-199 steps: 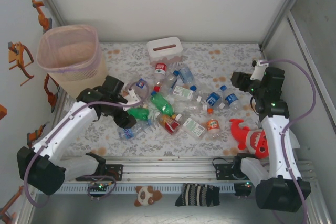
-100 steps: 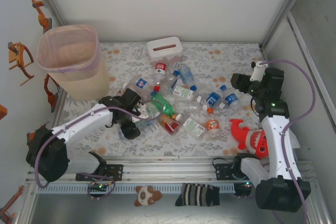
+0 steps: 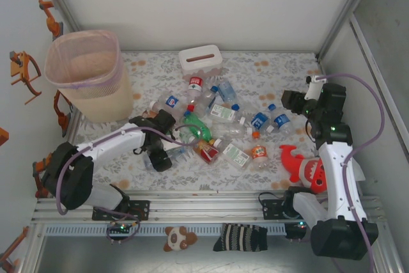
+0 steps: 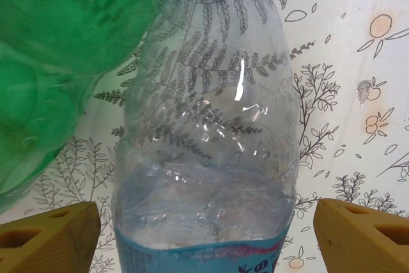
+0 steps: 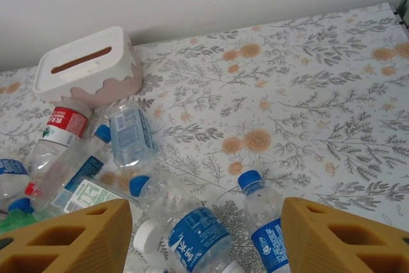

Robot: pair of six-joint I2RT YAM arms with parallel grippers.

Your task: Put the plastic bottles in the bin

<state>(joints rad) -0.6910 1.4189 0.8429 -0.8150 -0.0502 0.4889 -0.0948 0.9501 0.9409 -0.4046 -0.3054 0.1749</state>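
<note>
Top view: the tall translucent pinkish latticed plastic bin [image 3: 105, 103] stands at 10 o'clock on the flowered table [image 3: 268, 68]. What is inside it I cannot tell. The small plastic bottles [image 3: 220, 112] lie heaped at the centre, outside the bin. The left gripper [image 3: 165, 155] is at the heap's 8 o'clock and the right gripper [image 3: 291, 100] at its 3 o'clock.

Left wrist view: the jaws are wide apart on either side of a clear blue-labelled bottle [image 4: 204, 158], not touching it. A green bottle [image 4: 57, 49] lies at 10 o'clock.

Right wrist view: the jaws are about half apart and hold nothing.

Overhead camera sits above and behind both arms, looking down on the whole table [image 3: 275, 71]. Left wrist camera is in tight, with a clear bottle [image 4: 204, 126] just ahead between its fingers [image 4: 48, 238]. Right wrist camera rides higher, facing the tissue box [image 5: 86, 65] far ahead, which the overhead view shares.
</note>
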